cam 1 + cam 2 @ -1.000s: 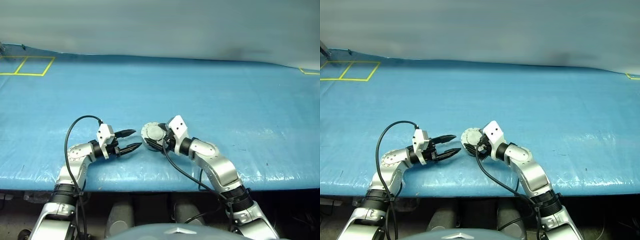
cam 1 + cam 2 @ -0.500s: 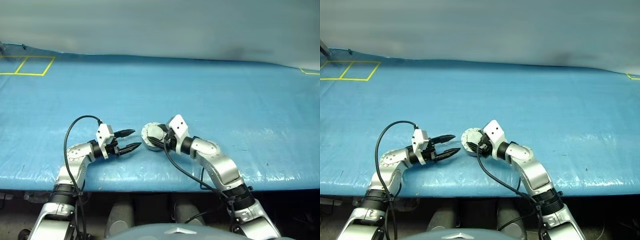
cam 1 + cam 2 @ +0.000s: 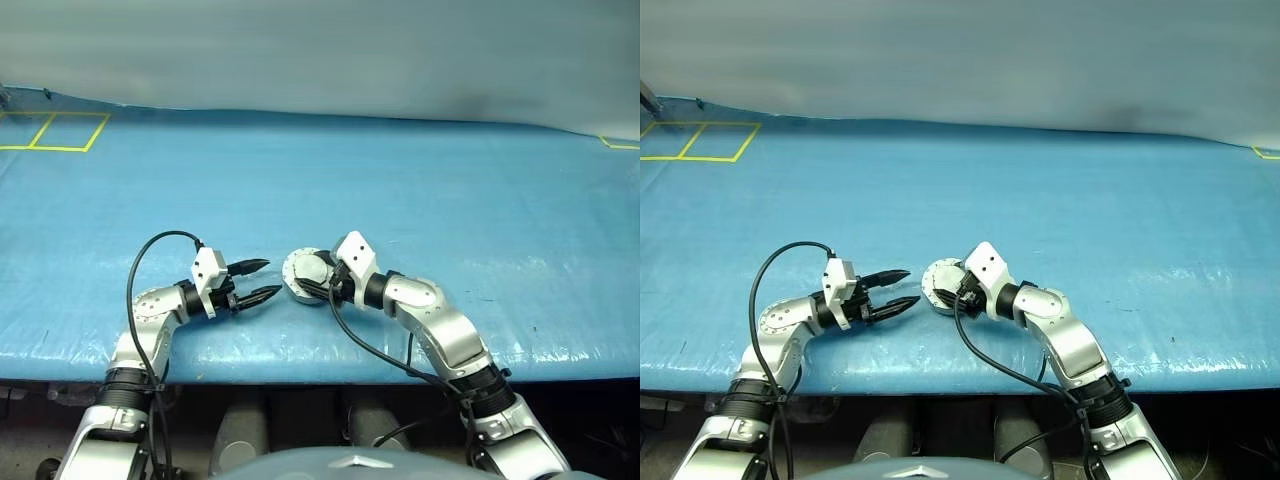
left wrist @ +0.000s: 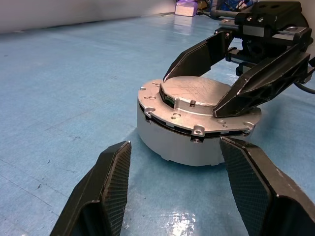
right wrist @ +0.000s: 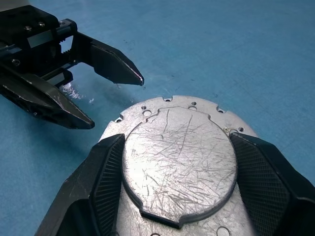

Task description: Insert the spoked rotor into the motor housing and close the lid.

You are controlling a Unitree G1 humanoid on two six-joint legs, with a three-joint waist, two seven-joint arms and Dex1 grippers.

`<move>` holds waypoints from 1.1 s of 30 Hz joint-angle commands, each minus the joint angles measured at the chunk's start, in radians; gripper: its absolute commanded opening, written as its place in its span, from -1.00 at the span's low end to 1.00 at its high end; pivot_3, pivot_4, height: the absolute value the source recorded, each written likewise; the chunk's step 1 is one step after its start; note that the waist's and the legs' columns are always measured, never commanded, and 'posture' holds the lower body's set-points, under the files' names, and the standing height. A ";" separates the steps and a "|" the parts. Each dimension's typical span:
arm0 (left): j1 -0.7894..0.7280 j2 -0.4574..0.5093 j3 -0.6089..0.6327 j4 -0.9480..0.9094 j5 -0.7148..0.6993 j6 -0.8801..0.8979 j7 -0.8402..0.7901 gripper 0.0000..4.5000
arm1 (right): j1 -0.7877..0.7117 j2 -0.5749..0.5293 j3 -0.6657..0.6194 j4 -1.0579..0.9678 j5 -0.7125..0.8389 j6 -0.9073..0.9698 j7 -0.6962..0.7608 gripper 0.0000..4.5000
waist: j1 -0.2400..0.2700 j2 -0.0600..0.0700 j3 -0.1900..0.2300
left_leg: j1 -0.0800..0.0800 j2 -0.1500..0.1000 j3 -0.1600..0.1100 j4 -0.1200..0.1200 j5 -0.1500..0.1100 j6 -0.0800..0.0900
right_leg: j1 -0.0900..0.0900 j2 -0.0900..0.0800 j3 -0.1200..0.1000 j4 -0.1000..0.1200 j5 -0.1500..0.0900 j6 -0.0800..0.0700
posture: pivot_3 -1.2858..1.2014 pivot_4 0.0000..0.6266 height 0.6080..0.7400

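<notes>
Blue tarp-covered worktop (image 3: 420,190), nothing else lying around that I can spot, and the motor housing (image 4: 192,137) sits near the front edge between the two arms. Looks like the closing step to me: the lid (image 5: 179,162), plain scratched grey face up with the raised middle, is already on top, though a dark gap shows along the seam in the left wrist view, so I'd guess it needs pressing down or a twist to seat. Right end effector (image 5: 179,177) is clamped on the lid's raised centre. Left end effector (image 3: 257,280) hangs just beside, fingers apart, holding nothing. Can't see the spoked rotor, presumably inside.
</notes>
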 commanded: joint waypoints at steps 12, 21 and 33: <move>0.004 0.003 0.012 -0.043 -0.014 -0.013 0.004 0.39 | -0.002 -0.012 0.012 0.030 -0.030 -0.007 0.027 0.35 | -0.001 0.000 0.000 | 0.001 0.000 0.000 0.000 0.000 0.000 | 0.001 0.000 0.000 0.000 0.000 0.000 | 0.03 -0.52 1.00; 0.008 -0.001 0.009 -0.042 -0.012 -0.014 0.006 0.39 | -0.011 0.002 -0.023 0.001 0.031 0.061 0.026 0.35 | 0.000 0.000 0.000 | 0.001 0.000 0.000 0.000 0.000 0.000 | 0.001 0.000 0.000 0.000 0.000 0.000 | 0.03 -0.52 1.00; 0.013 0.000 0.008 -0.047 -0.011 -0.011 0.009 0.39 | -0.021 -0.042 0.014 0.013 -0.019 0.034 0.023 0.35 | 0.002 0.000 0.000 | 0.001 0.000 0.000 0.000 0.000 0.000 | 0.001 0.000 0.000 0.000 0.000 0.000 | 0.03 -0.52 1.00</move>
